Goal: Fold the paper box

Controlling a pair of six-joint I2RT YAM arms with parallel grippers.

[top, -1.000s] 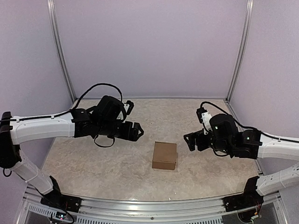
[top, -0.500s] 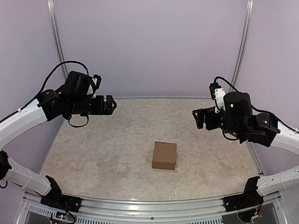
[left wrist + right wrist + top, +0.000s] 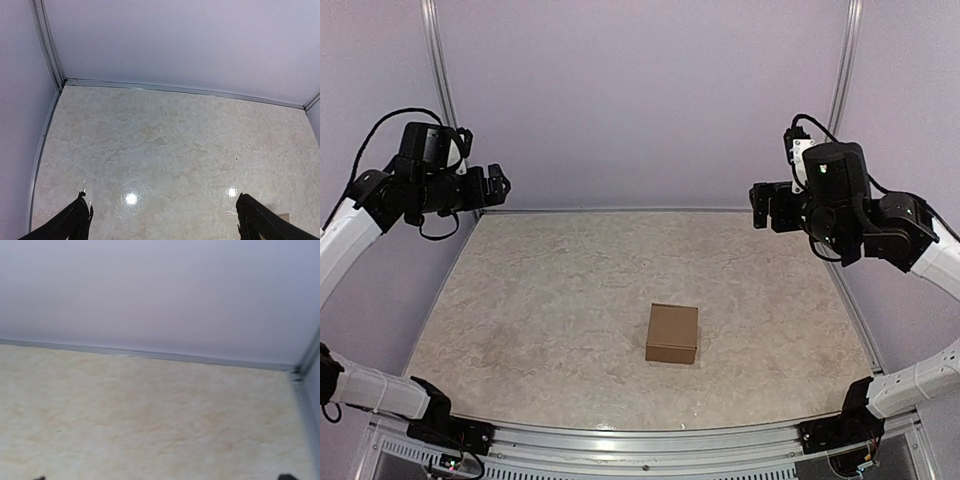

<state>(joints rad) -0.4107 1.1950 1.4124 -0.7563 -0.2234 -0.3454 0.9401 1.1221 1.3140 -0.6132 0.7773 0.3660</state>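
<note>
Standing closed on the bench (image 3: 520, 300), the paper box (image 3: 672, 333) is judged folded — left gripper (image 3: 496, 184) and right gripper (image 3: 760, 207) are held wide, empty, well clear; it should be left untouched.

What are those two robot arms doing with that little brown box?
Nobody is touching it right now. The paper box looks folded into a little cube and sits by itself near the middle of the table. Both robot arms are lifted high at the sides, close to the back corners, far from the box. The left fingers and the right fingers are spread wide open and hold nothing.
</note>
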